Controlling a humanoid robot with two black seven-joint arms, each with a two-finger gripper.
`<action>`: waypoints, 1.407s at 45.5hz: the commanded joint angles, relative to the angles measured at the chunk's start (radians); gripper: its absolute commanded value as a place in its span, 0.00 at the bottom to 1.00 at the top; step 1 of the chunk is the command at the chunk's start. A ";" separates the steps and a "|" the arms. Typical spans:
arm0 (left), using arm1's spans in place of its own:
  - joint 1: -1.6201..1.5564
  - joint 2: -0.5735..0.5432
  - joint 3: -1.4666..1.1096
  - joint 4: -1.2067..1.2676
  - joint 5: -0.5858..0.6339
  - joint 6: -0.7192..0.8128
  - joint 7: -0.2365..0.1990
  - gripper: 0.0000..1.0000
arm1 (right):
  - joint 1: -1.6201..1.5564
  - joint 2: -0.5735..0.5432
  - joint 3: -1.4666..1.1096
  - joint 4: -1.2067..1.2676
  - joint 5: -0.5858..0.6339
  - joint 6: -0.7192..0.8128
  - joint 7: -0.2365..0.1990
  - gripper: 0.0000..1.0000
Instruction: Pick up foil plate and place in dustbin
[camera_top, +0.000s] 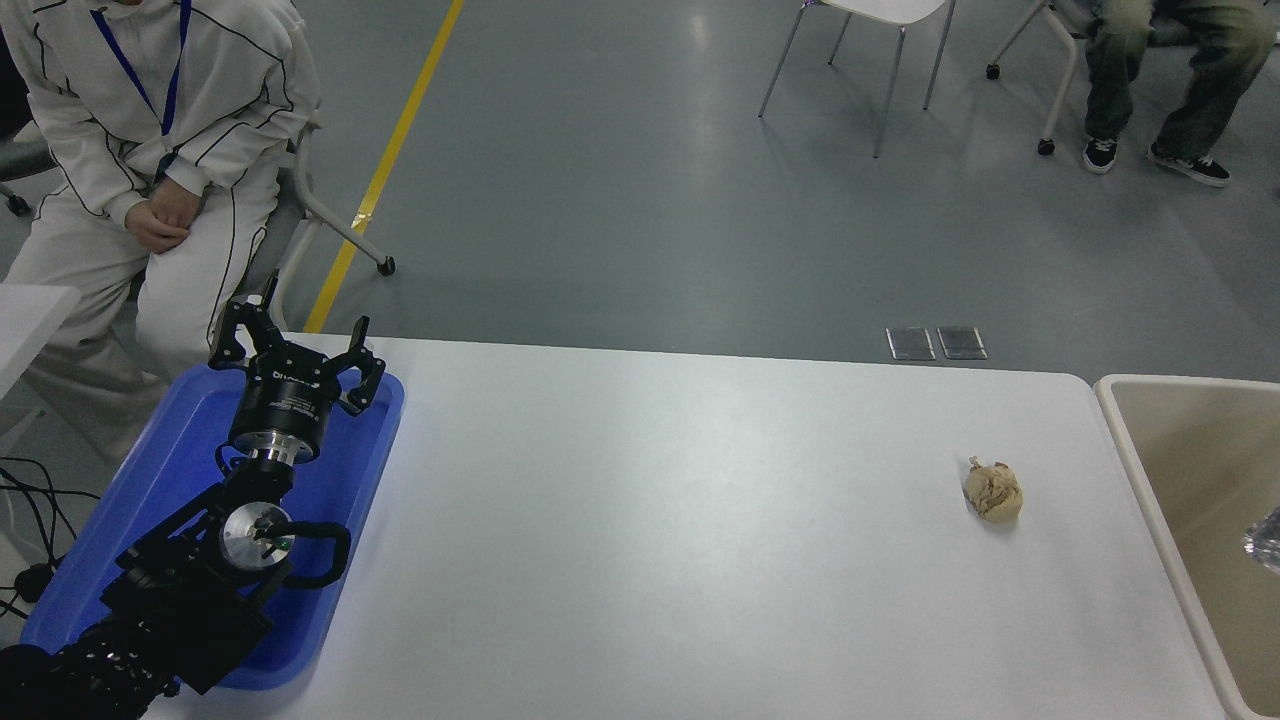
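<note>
The white desk (680, 520) carries one container and one loose thing. Beside its right end stands one dustbin (1150, 470), beige with a pale rim and cut by the picture's edge; inside it, at the far right edge, a small shiny silver piece of the foil plate (1265, 538) shows against the tan wall, the rest being out of view. At the left end lies one flat blue tray (375, 440), and the parked left arm reaches over it, the left claw (297, 352) with its fingers spread apart and holding nothing. One crumpled tan paper ball (993, 490) sits on the desk near the dustbin, not touching it. Two persons sit on chairs beyond the desk
</note>
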 joint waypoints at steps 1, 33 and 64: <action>0.000 0.000 0.000 0.000 0.000 0.000 0.000 1.00 | -0.018 0.029 -0.002 -0.003 0.003 -0.159 -0.001 0.77; 0.000 0.000 0.000 0.000 -0.001 0.000 0.000 1.00 | -0.023 0.040 -0.008 0.013 -0.014 -0.180 0.000 0.98; -0.002 0.000 0.000 -0.001 0.000 0.000 0.002 1.00 | 0.371 -0.209 -0.248 0.746 -0.053 -0.162 -0.003 1.00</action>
